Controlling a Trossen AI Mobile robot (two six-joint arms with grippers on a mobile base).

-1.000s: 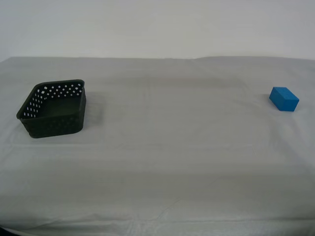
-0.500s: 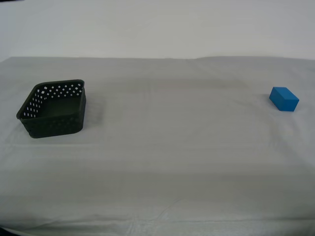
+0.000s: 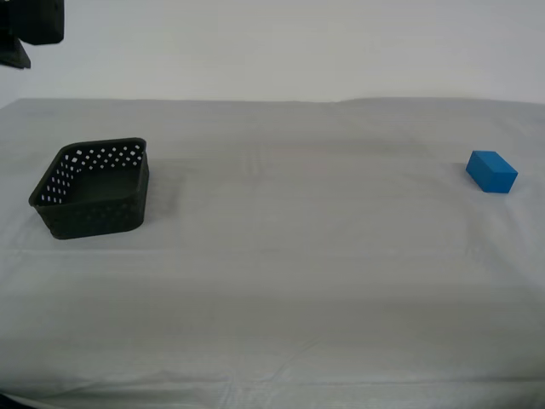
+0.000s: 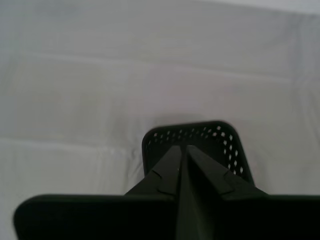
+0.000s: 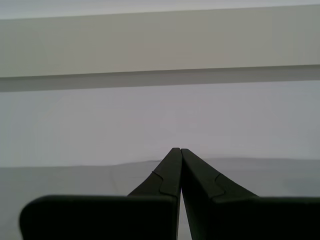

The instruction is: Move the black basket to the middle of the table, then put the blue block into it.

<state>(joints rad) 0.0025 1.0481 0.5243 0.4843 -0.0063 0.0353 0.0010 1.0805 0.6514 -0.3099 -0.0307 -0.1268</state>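
Observation:
The black basket point(image 3: 92, 187) sits empty on the table point(image 3: 281, 256) at the exterior view's left. The blue block point(image 3: 491, 170) lies on the cloth at the far right, well apart from the basket. My second gripper point(image 4: 182, 149) is shut and empty, raised above the cloth, with the basket point(image 4: 200, 134) just beyond its fingertips point(image 4: 167, 170). My first gripper point(image 5: 177, 150) is shut and empty, facing a pale wall; neither basket nor block shows in its view. A dark part of an arm point(image 3: 30, 25) shows in the exterior view's top left corner, above the basket.
The white-grey cloth runs wide between basket and block, slightly wrinkled. A plain pale wall point(image 3: 281, 43) stands behind the table's far edge.
A dark part of an arm has come into the exterior view's top left corner. The basket and the block have not moved.

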